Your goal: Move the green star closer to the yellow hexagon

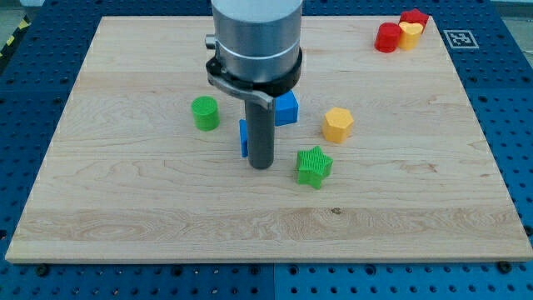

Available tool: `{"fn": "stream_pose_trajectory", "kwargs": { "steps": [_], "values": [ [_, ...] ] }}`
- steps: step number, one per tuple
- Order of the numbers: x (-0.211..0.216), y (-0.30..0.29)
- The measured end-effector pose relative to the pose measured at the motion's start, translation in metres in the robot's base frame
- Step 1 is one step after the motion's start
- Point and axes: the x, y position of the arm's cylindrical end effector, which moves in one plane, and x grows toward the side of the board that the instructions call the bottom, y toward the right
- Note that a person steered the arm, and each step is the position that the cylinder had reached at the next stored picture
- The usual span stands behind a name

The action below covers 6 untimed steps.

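Block count on my board (125, 208): two green, two blue, two yellow, two red, eight in all. Nearest the view's bottom sits the one green star (314, 166), just right of my tip (261, 166) and apart from it. My rig carries no jaws, only the dark rod. Behind the tip a thin blue block (243, 137) shows at the rod's left edge, shape unclear. The yellow hexagon (338, 123) stands up and right of the star, near it but not touching. A blue cube (287, 108) sits partly hidden behind the rod; a green cylinder (205, 113) stands left of it. Farthest, at the top right corner, a red cylinder (387, 37), a yellow heart-like block (409, 34) and another red block (415, 16) cluster, touching. The board is pale wood on a blue perforated table (33, 100).
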Motion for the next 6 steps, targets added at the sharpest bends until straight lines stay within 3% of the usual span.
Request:
{"fn": "stream_pose_trajectory", "kwargs": {
  "steps": [1,6],
  "values": [
    [0.036,0.017],
    [0.017,0.066]
  ]
}}
